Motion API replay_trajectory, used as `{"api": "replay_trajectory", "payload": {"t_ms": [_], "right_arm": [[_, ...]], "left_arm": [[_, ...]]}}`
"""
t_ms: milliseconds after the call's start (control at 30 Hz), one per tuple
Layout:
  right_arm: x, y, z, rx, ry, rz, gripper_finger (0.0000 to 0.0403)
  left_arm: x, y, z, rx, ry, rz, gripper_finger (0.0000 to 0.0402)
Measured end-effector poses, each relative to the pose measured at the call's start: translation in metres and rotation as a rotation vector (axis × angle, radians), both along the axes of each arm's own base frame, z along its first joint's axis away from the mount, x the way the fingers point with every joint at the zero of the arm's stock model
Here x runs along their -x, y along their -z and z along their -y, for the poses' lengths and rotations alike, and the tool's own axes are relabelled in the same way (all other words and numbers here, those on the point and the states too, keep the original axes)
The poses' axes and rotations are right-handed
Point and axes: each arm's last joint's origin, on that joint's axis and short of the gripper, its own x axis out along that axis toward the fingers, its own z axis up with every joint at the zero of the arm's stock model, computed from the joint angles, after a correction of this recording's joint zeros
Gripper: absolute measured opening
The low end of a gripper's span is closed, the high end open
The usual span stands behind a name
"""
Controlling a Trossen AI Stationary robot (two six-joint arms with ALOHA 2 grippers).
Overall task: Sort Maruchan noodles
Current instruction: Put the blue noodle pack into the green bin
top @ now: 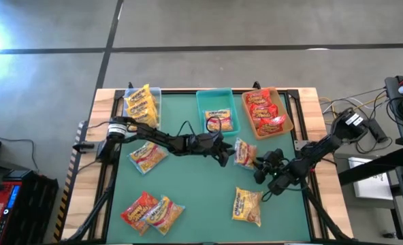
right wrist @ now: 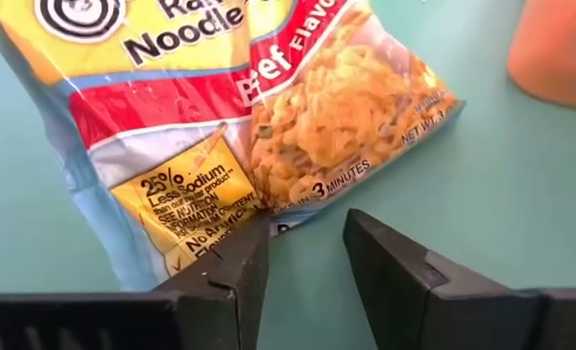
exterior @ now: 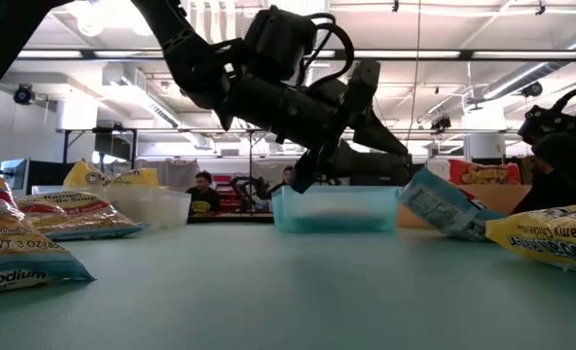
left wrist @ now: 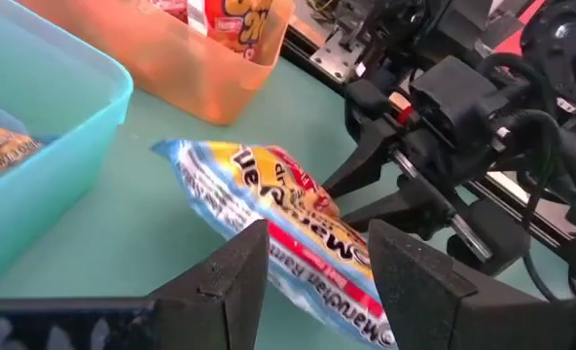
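Note:
A multicoloured Maruchan packet (top: 244,152) with a blue edge lies on the green mat between my two grippers, in front of the tan bin. My left gripper (top: 223,155) hovers open just left of it. In the left wrist view the packet (left wrist: 269,194) runs in between the fingers of the left gripper (left wrist: 312,233). My right gripper (top: 259,171) is open at the packet's near right side. In the right wrist view the packet's edge (right wrist: 269,209) reaches the fingertips of the right gripper (right wrist: 303,224). In the low view the packet (exterior: 442,206) looks tilted. My right gripper has one fingertip (right wrist: 249,243) at the packet's edge; whether it touches the packet I cannot tell. My left gripper shows raised above the mat in the low view and touches nothing that I can see.
Along the far edge stand a clear bin (top: 141,102) with yellow packets, a teal bin (top: 217,112) with one packet and a tan bin (top: 266,112) with red packets. Loose packets lie at left (top: 147,155), near left (top: 152,209) and near right (top: 247,204).

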Motion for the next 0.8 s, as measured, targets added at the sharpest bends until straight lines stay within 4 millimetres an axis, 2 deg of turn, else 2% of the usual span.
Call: {"api": "replay_trajectory", "payload": {"t_ms": [167,333,500,800], "right_arm": [[0.004,0.005,0.004,0.016,-0.001,0.031,0.0126],[0.005,0.006,0.005,0.034,-0.019,0.029,0.0120],[0.005,0.006,0.005,0.050,-0.038,0.014,0.0122],[0.005,0.005,0.005,0.065,-0.075,-0.012,0.0116]], "left_arm": [[0.000,0.001,-0.003,0.007,-0.002,-0.017,0.0160],[-0.001,0.016,-0.002,0.110,-0.006,-0.051,0.0160],[-0.011,0.031,0.000,0.183,0.046,-0.079,0.0162],[-0.019,0.024,0.002,0.236,0.214,-0.082,0.0197]]}}
